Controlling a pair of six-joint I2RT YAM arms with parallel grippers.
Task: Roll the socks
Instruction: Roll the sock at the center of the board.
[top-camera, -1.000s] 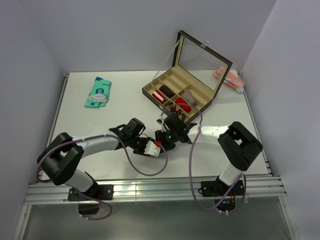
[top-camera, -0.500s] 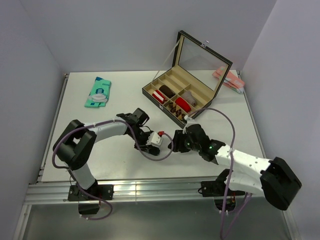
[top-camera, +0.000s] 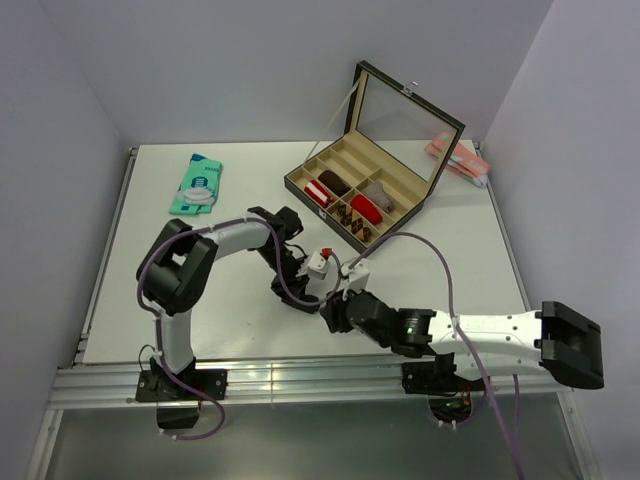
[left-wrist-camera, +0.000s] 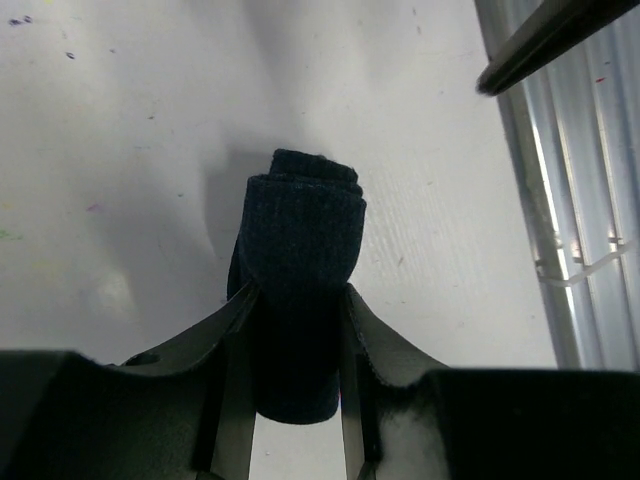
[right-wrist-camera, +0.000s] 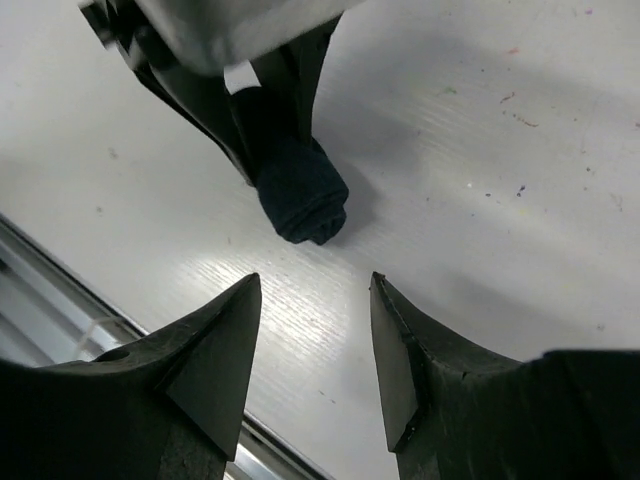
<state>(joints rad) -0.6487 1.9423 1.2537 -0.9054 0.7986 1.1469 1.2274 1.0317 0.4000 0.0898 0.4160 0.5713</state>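
A navy blue sock (left-wrist-camera: 300, 250), rolled into a stubby roll, sits between the fingers of my left gripper (left-wrist-camera: 300, 292), which is shut on it just above the white table. The same roll shows in the right wrist view (right-wrist-camera: 300, 195), sticking out of the left fingers (right-wrist-camera: 215, 110). My right gripper (right-wrist-camera: 313, 290) is open and empty, a short way from the roll's free end and pointed at it. In the top view the left gripper (top-camera: 303, 293) and right gripper (top-camera: 335, 313) meet near the table's front edge; the sock is hidden there.
An open black compartment box (top-camera: 398, 218) with a clear lid stands at the back right and holds red, striped and dark rolls. A teal packet (top-camera: 196, 184) lies at the back left, a pink packet (top-camera: 455, 158) at the far right. The table's metal front rail (left-wrist-camera: 585, 230) is close by.
My right arm has turned and now faces the left gripper. My left arm has folded in and turned its gripper.
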